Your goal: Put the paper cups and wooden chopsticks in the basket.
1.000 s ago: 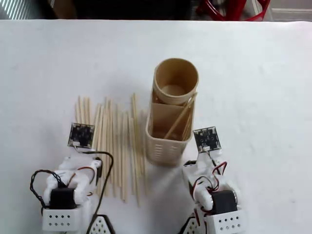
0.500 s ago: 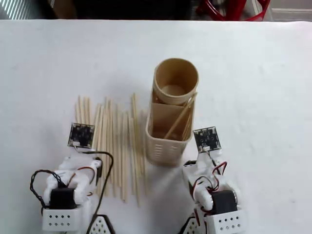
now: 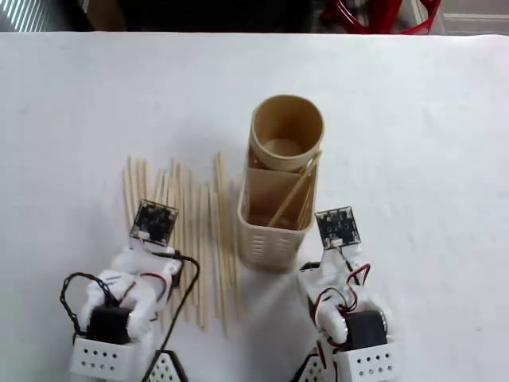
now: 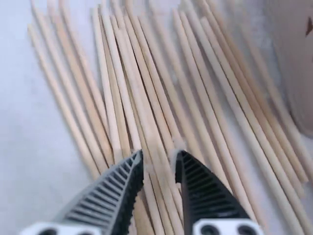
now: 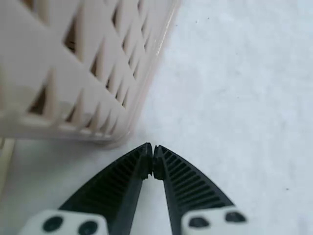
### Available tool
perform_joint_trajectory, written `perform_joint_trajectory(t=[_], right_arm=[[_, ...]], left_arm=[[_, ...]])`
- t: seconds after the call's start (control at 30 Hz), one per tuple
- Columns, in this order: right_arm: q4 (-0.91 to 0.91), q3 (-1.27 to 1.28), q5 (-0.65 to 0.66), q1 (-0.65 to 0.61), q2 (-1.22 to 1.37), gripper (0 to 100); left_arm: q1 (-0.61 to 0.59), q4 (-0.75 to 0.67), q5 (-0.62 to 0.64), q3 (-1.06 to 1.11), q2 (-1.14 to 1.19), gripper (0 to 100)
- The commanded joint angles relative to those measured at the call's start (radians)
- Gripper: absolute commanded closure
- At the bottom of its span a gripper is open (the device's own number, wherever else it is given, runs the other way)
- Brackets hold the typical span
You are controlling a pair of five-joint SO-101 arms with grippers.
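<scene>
Swung in toward the basket, the left arm [image 3: 119,298] hangs over the loose row of pale wooden chopsticks [image 3: 199,239] on the white worktop [image 3: 413,119]. Its jaws are narrowly parted astride a stick or two (nothing gripped yet, I judge), probably lining up a pick. The right arm [image 3: 350,318] waits out of the way, jaws closed and empty, beside the cream slatted plastic basket [image 3: 270,248]. A tan paper cup [image 3: 280,147] stands in the basket's far end, with a chopstick leaning inside.

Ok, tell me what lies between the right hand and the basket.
Nothing: the right wrist view shows a bare strip of table between the right hand and the basket.
</scene>
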Motion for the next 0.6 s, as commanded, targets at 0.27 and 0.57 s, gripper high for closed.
perform_joint_trajectory(t=[0.27,0.57], right_arm=[[0.004,0.009,0.002,0.005,-0.002,97.9],[0.004,0.009,0.002,0.007,-0.002,97.9]], left_arm=[[-0.251,-0.060,-0.267,-0.505,0.117,88],[-0.148,-0.158,-0.115,-0.953,1.116,88]])
